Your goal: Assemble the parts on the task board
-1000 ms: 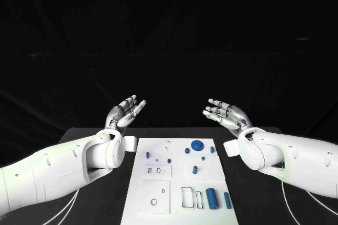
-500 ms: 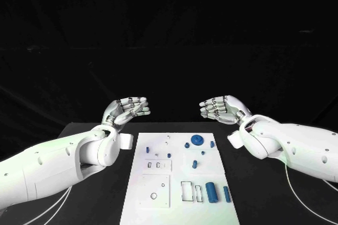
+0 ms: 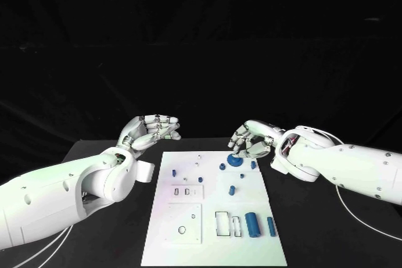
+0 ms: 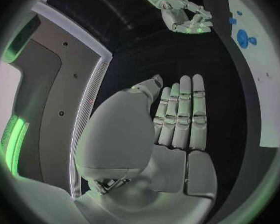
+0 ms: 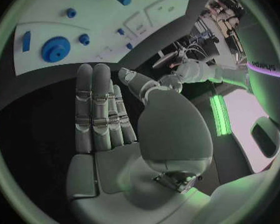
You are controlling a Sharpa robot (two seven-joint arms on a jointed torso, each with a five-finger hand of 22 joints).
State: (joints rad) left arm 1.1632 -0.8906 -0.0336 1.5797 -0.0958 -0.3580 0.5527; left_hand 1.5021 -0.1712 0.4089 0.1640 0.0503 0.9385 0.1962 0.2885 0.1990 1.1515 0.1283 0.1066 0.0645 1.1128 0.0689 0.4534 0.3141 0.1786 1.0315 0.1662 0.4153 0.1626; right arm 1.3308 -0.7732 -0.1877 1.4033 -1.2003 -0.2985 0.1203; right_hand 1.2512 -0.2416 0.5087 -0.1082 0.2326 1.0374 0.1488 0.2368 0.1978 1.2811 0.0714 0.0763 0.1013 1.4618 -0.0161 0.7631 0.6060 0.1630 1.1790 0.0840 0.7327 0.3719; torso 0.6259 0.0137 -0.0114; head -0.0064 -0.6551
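Note:
The white task board lies lengthwise on the black table. A blue gear sits near its far end, with small blue pegs around it. Two blue cylinders lie at the near right beside a rectangular slot. My right hand hovers well above and behind the gear, fingers curled in, holding nothing. My left hand is raised beyond the board's far left corner, also curled and empty. The right wrist view shows the gear and the board past its fingers.
Black table borders the board on both sides. Both white forearms reach in over the table's left and right parts. The left wrist view shows my right hand near the gear.
Both hands have gone from spread fingers to curled fingers. The right hand has dropped and moved in toward the gear at the board's far end. The left hand has stayed roughly in place.

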